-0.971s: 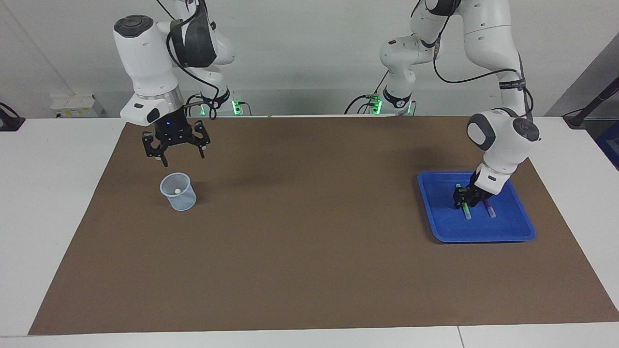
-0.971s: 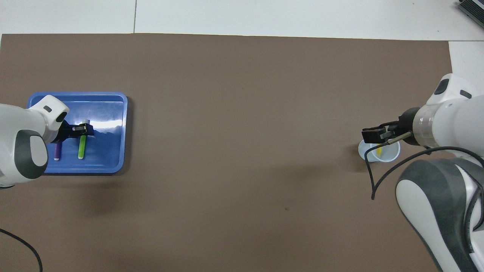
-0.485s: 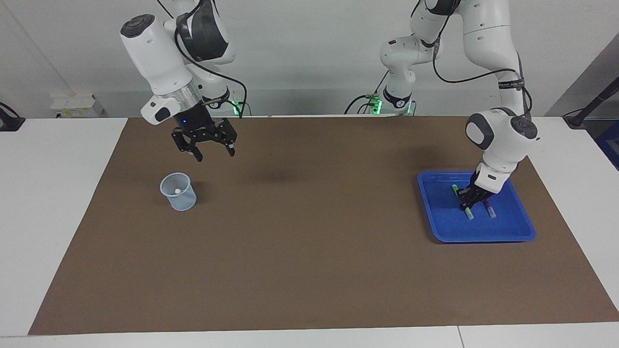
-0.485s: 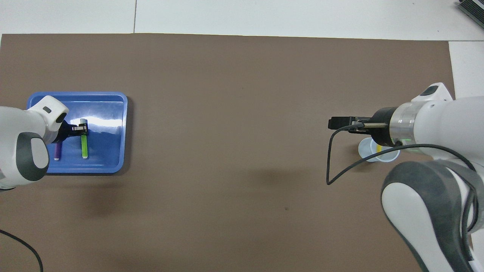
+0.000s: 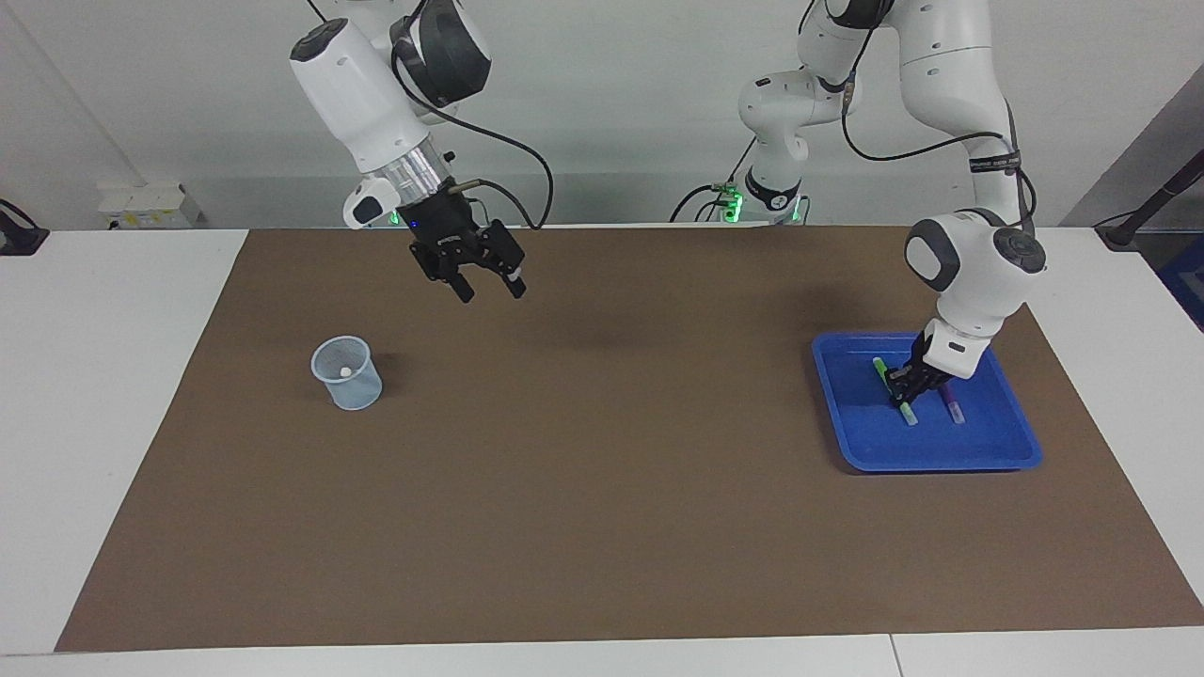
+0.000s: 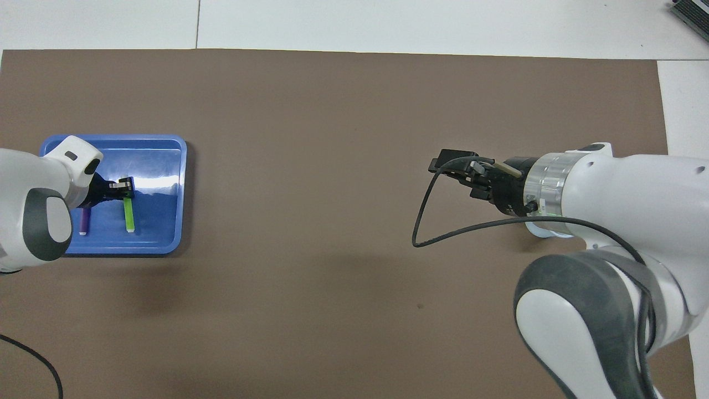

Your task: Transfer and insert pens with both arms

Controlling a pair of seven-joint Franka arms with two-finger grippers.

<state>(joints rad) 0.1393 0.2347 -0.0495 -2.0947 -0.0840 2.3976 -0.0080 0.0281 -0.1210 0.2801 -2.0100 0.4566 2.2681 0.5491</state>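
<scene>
Overhead: brown mat point(image 6: 332, 138), white table point(image 6: 388, 25)

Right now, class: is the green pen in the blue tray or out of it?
In: the green pen lies inside the blue tray, left gripper shut on it.

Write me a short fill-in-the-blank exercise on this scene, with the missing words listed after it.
1. The left pincer is shut on the ____ pen.
2. The purple pen lies in the blue ____.
3. The right pincer hangs open in the air, holding ____.
4. The clear cup stands toward the ____ arm's end of the table.

Missing words: green; tray; nothing; right
</scene>
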